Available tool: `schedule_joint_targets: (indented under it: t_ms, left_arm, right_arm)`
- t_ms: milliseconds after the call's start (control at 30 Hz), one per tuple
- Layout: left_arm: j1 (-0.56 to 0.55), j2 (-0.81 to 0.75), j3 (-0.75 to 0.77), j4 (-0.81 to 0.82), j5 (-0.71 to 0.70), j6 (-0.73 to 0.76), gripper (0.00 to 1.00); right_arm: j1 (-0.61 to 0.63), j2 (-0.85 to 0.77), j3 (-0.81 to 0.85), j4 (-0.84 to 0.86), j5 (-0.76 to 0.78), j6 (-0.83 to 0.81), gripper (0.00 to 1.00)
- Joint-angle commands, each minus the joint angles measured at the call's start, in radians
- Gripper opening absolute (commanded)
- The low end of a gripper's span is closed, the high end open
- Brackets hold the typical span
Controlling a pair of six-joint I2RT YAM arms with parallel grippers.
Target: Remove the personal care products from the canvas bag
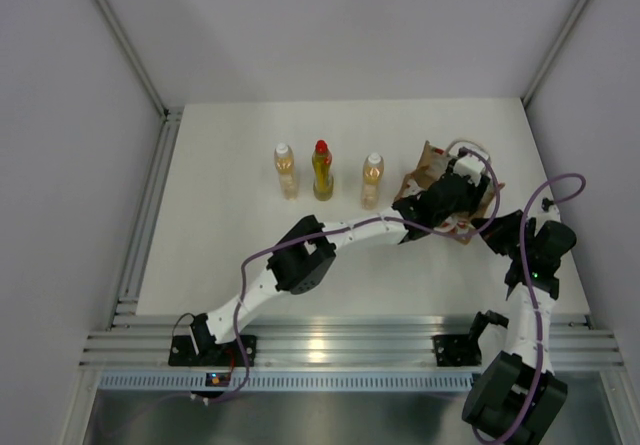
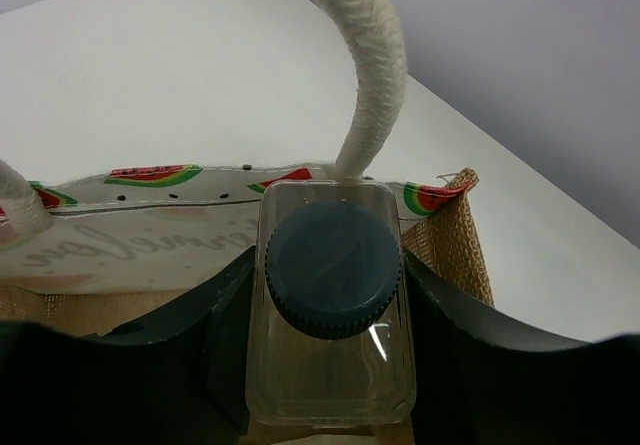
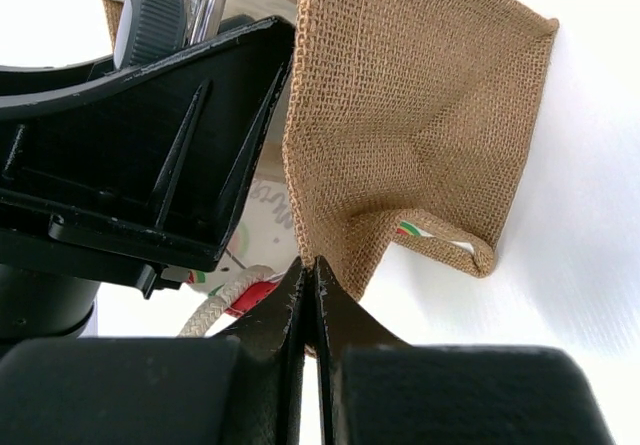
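The clear bottle (image 2: 330,380) with a dark grey cap (image 2: 333,268) sits upright between the fingers of my left gripper (image 2: 330,310), which is shut on it just above the mouth of the canvas bag (image 2: 452,250). The bag's white panel with watermelon prints (image 2: 150,235) and a rope handle (image 2: 372,65) lie behind it. My right gripper (image 3: 310,270) is shut on the burlap edge of the canvas bag (image 3: 420,115). Two amber bottles (image 1: 286,171) (image 1: 372,180) and the yellow bottle with a red cap (image 1: 322,170) stand in a row on the table, left of the bag (image 1: 427,162).
The white table (image 1: 230,235) has walls on both sides and an aluminium rail (image 1: 340,345) along its near edge. Both arms reach to the bag at the right; the left gripper (image 3: 150,145) fills the left of the right wrist view.
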Motion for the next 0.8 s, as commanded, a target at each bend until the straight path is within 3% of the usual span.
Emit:
schedule_joint_targets:
  t_ms: [0, 767]
  left_arm:
    - [-0.002, -0.152, 0.036, 0.035, -0.045, -0.005, 0.00]
    - [0.010, -0.323, 0.033, -0.029, 0.030, 0.021, 0.00]
  right_arm:
    - [0.007, -0.001, -0.015, 0.004, -0.014, -0.005, 0.01]
    - [0.007, 0.013, 0.005, 0.044, 0.047, 0.117, 0.00]
